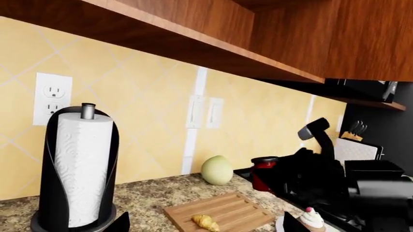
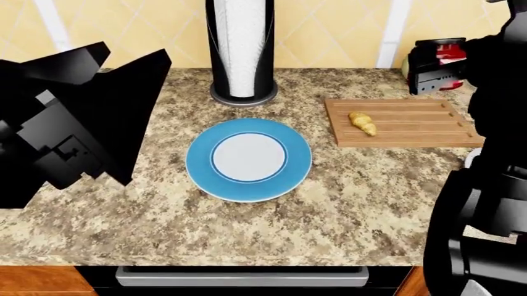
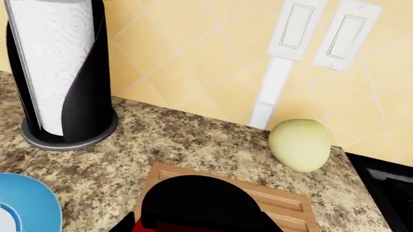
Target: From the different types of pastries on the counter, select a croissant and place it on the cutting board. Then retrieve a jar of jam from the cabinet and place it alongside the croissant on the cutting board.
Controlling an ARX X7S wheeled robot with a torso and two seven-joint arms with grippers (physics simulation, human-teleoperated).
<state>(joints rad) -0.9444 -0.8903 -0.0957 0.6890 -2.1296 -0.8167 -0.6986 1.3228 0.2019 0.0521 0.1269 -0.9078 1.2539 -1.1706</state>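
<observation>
Counter [image 2: 346,203]: speckled granite filling most of the head view; its front edge runs along the bottom of the frame.
Cutting board [image 2: 401,122]: grooved wooden rectangle at right centre of the head view, lying flat; its far right end passes behind the right arm.
Croissant [image 2: 362,123]: lies on the left part of the board, inside its edges.
Jar of jam [image 2: 440,65]: upper right of the head view, held above the counter just behind the board's back edge; black lid fills the bottom centre of the right wrist view.
Right gripper [image 2: 434,69]: closed around the jar.
Left gripper [image 1: 203,226]: only two dark tips show at the bottom of the left wrist view, set apart; the jaws stand parted with nothing between them.
Plate [image 2: 202,154]: blue, centre of the head view, bare counter between it and the board.
Paper towel holder [image 2: 241,49]: upright at top centre, behind the plate.
Green fruit [image 3: 299,145]: against the tiled wall, behind the board.
Cupcake [image 1: 311,218]: lower right of the left wrist view, beside the board.
</observation>
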